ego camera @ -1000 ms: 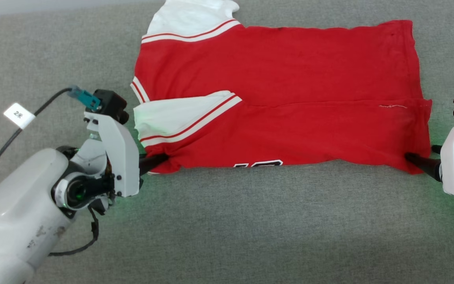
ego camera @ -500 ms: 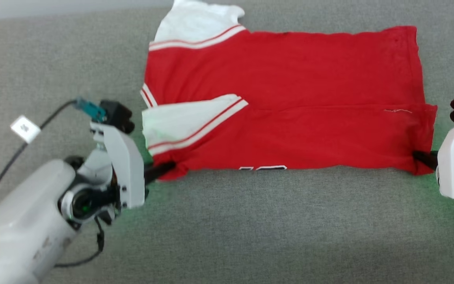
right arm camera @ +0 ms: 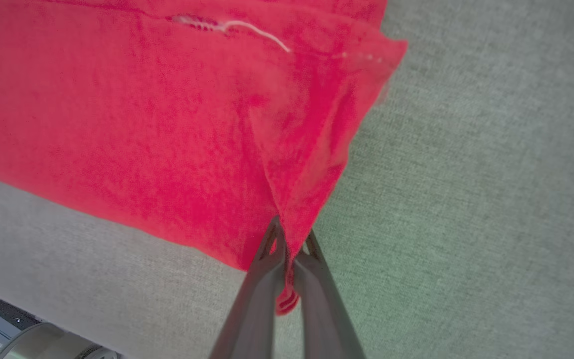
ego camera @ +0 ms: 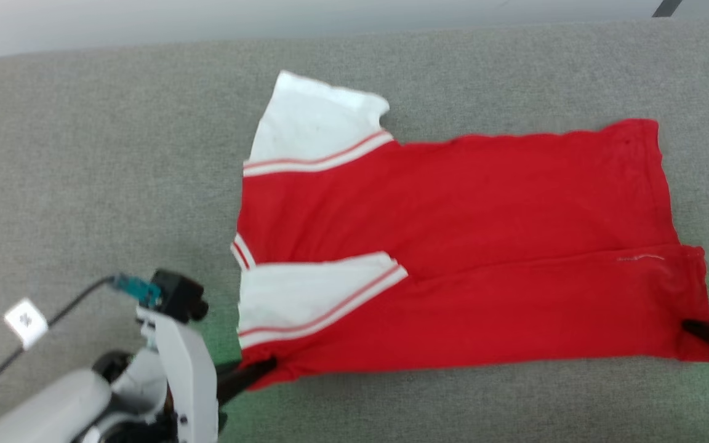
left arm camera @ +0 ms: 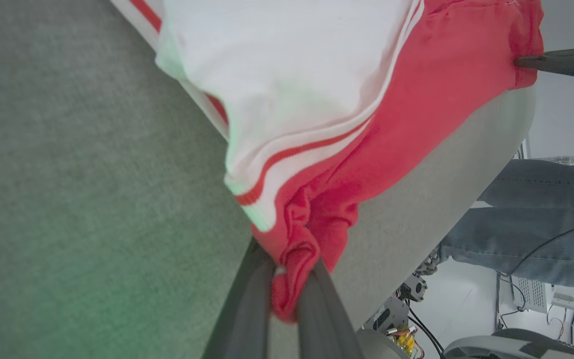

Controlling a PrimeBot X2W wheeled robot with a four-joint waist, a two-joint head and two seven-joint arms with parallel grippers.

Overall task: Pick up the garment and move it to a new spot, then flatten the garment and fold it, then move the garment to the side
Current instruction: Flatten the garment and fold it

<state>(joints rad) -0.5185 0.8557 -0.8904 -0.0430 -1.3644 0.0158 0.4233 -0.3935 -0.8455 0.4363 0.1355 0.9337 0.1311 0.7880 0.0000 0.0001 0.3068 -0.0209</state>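
The head view's right edge cuts off the right end effector [ego camera: 699, 327], so just one dark finger and a sliver of white housing show. The left end effector [ego camera: 261, 368] has its arm cropped by the bottom edge. The print on the white cable tag [ego camera: 24, 320] is too blurred to read. In both wrist views the fingertips are buried in bunched folds of the garment [right arm camera: 167, 124] (clamped tight on it). The jeans-clad legs [left arm camera: 541, 224] of a person run off the left wrist view's right edge.

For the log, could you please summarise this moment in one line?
garment partly folded; left gripper shut on it; right gripper shut on it
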